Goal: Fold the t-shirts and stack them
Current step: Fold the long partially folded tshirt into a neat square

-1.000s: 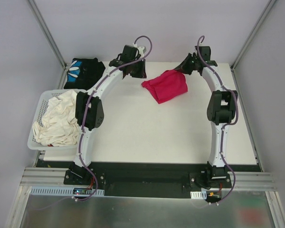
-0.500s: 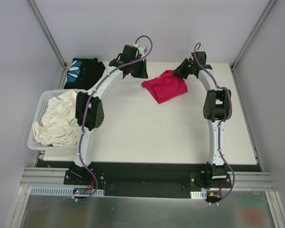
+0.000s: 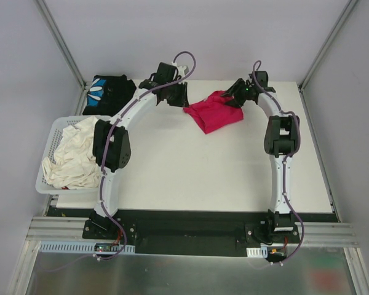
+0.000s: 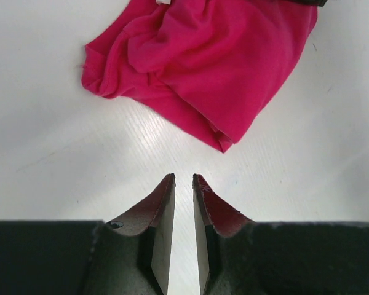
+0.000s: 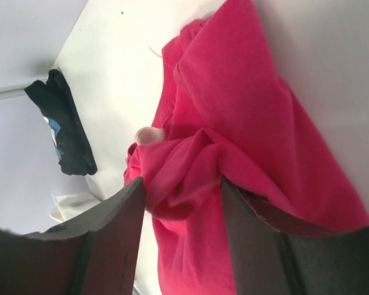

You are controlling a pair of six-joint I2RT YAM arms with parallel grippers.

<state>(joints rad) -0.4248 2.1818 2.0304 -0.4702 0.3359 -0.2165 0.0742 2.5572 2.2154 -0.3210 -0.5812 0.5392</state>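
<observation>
The crumpled bright magenta-red cloth t-shirt (image 3: 214,110) lies bunched near the far edge of the white table (image 3: 190,172), so a loose fold could snag and drag when the right gripper (image 5: 181,190) lifts off. Its jaws stand spread with a ridge of cloth between them, pinching nothing. The left gripper (image 4: 183,184), nearly closed and empty, hovers just beside the shirt. The black printed t-shirt (image 3: 107,93) sits at the far left corner.

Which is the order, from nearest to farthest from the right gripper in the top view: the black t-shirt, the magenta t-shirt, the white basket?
From the right gripper:
1. magenta t-shirt, directly under it, table's far middle.
2. black t-shirt, far left corner.
3. white basket, left edge, nearer the arm bases.
</observation>
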